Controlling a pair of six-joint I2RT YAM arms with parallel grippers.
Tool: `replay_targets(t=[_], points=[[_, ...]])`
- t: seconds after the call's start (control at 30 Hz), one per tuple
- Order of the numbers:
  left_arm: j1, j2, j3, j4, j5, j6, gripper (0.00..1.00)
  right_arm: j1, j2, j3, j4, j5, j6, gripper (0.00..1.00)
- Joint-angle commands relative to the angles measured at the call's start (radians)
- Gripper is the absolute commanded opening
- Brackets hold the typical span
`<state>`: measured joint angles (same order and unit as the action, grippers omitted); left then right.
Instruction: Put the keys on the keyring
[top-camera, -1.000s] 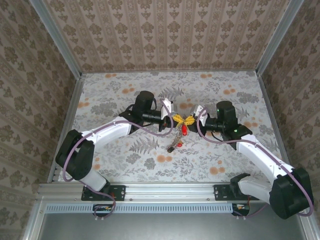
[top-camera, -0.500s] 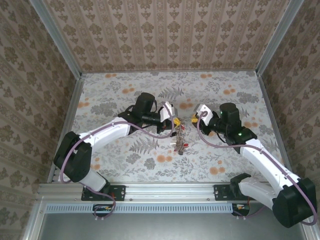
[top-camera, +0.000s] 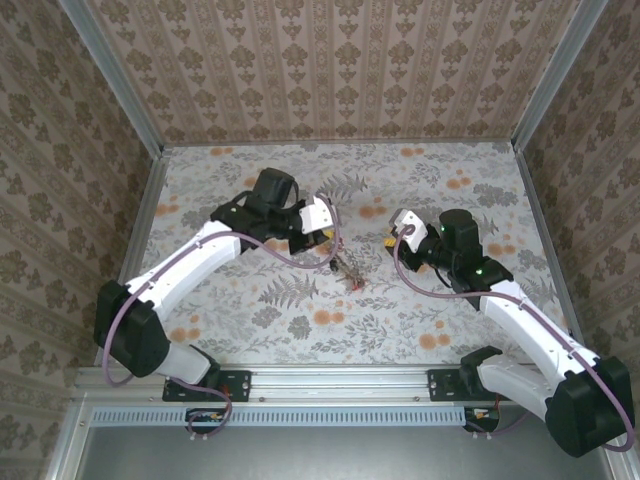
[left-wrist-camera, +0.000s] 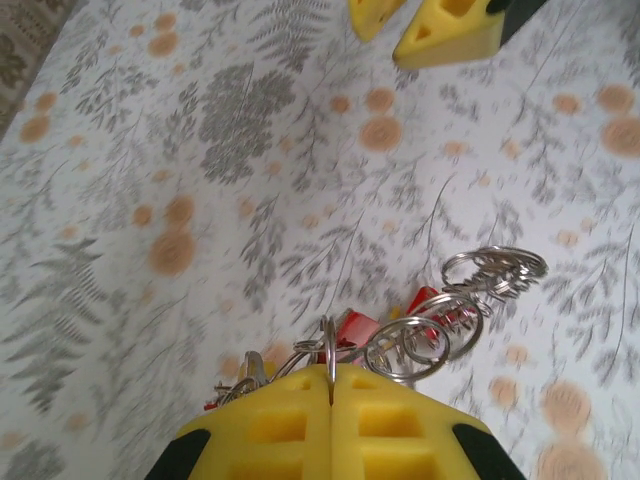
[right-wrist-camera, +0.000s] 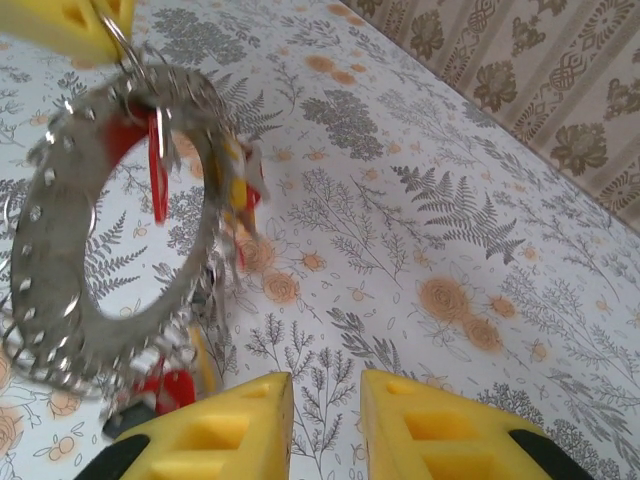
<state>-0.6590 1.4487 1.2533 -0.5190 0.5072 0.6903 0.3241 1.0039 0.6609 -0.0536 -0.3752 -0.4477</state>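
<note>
My left gripper (left-wrist-camera: 331, 372) is shut on a thin wire loop, and the keyring (right-wrist-camera: 45, 250) hangs from that loop. The keyring is a wide grey toothed ring with an open centre. Red-headed keys (right-wrist-camera: 158, 170) and small split rings (left-wrist-camera: 420, 345) dangle from it. In the top view the left gripper (top-camera: 324, 237) holds the keyring (top-camera: 345, 268) just above the table's middle, with the red keys (top-camera: 357, 284) at the bottom of the bunch. My right gripper (top-camera: 388, 241) stands open to the right of the keyring. Its fingers (right-wrist-camera: 230, 430) hold nothing.
The floral tablecloth (top-camera: 450, 320) covers the table, with patterned walls at the back and both sides. In the left wrist view the right gripper's yellow fingers (left-wrist-camera: 440, 25) show beyond the key bunch.
The two grippers were together at the keyring a second ago. The right gripper has opened and drawn back to the right. The left gripper has carried the keyring left.
</note>
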Motion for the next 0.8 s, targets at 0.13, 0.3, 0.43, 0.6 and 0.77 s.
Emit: replay_targets(t=[0.13,0.3,0.43,0.6,0.77], points=[[-0.003,0.007,0.16,-0.319,-0.144,0.194,0.0,-0.003,-0.025,-0.037,0.051,-0.008,0.053,0.27],[-0.065,0.099,0.188,-0.346,-0.167,0.228,0.0,-0.003,-0.02,-0.045,0.054,-0.015,0.062,0.26],[-0.118,0.221,0.224,-0.331,-0.146,0.219,0.0,-0.003,-0.029,-0.056,0.054,-0.006,0.083,0.26],[-0.183,0.365,0.28,-0.279,-0.14,0.198,0.0,-0.002,-0.06,-0.091,0.056,0.039,0.117,0.26],[-0.22,0.481,0.366,-0.259,-0.142,0.16,0.0,-0.003,-0.101,-0.125,0.052,0.127,0.176,0.27]])
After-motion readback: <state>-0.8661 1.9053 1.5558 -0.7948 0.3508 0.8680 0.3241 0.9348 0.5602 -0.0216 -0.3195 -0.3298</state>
